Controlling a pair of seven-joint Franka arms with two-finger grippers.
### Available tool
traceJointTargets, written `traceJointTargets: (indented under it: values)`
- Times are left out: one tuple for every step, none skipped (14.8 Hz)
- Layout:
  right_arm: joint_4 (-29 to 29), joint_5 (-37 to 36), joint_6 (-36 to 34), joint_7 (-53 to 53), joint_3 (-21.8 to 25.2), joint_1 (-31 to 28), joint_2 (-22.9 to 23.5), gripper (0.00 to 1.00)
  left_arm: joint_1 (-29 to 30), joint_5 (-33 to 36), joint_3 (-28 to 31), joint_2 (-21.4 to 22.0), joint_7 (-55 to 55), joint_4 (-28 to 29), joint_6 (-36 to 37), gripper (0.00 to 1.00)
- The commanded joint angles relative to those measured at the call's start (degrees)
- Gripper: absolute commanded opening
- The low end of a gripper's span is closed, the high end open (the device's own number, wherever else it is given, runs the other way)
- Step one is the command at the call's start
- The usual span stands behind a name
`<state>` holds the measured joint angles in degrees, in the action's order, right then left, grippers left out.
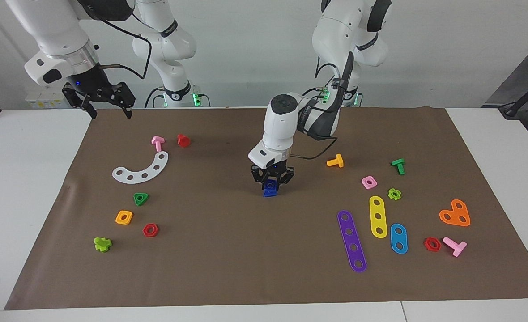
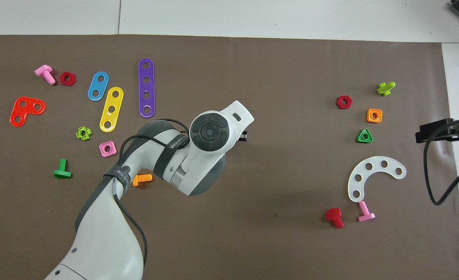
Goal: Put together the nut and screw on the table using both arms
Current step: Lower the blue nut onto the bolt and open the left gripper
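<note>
The left gripper [image 1: 272,179] is hanging low over the middle of the brown mat [image 1: 228,250], its fingers clamped on the dark blue nut [image 1: 271,184], which is sitting directly above the blue screw [image 1: 270,192] lying on the mat. In the overhead view the left arm is hiding both pieces. The right gripper [image 1: 108,105] is waiting with fingers spread wide, raised over the middle of the mat's edge at the right arm's end of the table [image 1: 18,179].

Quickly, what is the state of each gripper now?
Left gripper: shut on the nut, over the screw.
Right gripper: open, holding nothing.
</note>
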<state>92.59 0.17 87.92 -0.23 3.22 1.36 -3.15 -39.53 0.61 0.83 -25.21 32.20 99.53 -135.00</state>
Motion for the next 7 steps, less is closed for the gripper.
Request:
traceJointTargets:
  values:
    - [1.28, -0.61, 0.15, -1.35, -0.14, -0.12, -1.07, 1.00, -0.99, 1.24, 0.92, 0.60, 1.37, 1.98, -1.84, 0.00]
    - [1.28, -0.61, 0.15, -1.36, -0.14, -0.12, -1.07, 1.00, -0.99, 1.24, 0.92, 0.69, 1.29, 2.51, -2.37, 0.00]
    - [1.28, -0.53, 0.15, -1.27, -0.14, -0.12, -1.07, 1.00, -0.99, 1.24, 0.92, 0.78, 1.29, 2.86, -2.72, 0.00]
    - [1.28, -0.61, 0.15, -1.27, -0.14, -0.12, -1.07, 1.00, -0.99, 1.24, 0.84, 0.86, 1.29, 2.95, -2.81, 0.12]
    - [1.28, -0.61, 0.15, -1.27, -0.14, -0.12, -1.07, 1.00, -0.90, 1.24, 0.92, 0.86, 1.37, 2.95, -2.81, 0.76]
    - [1.28, -0.53, 0.15, -1.35, -0.14, -0.12, -1.07, 1.00, -0.99, 1.24, 0.92, 0.95, 1.37, 2.87, -2.38, 1.00]
    - [1.28, -0.61, 0.15, -1.36, -0.14, -0.12, -1.07, 1.00, -0.99, 1.15, 0.92, 0.95, 1.37, 2.69, -2.46, 1.00]
